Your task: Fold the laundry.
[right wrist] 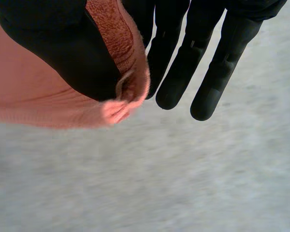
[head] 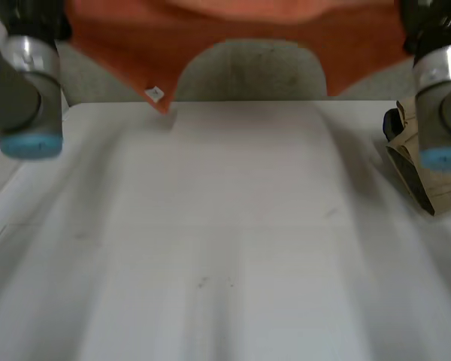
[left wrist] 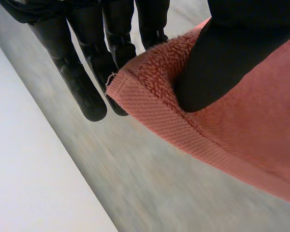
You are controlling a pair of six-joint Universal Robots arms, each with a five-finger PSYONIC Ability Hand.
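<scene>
**Head view.** We are holding the towel (head: 233,30) spread wide high above the tabletop (head: 225,248), between the left arm (head: 26,90) and the right arm (head: 443,98). A lower corner with a small white tag (head: 155,93) is hanging down. A crumpled brown paper bag (head: 410,169) is lying beside the right arm. In our judgement, both held corners should be travelling level and under equal tension, so that the cloth is laid flat and clear of the bag.

**Left wrist view.** The left hand (left wrist: 222,53) is clamping one towel corner between the thumb and the straight fingers (left wrist: 82,92). The cloth is looped orange terry pile, bordered by a flat woven hem.

**Right wrist view.** The right hand (right wrist: 72,53) is pinching the opposite corner in the same way, with the thumb over the cloth. The corner is bunching into a soft roll, so we are treating it as limp and likely to slip.
</scene>
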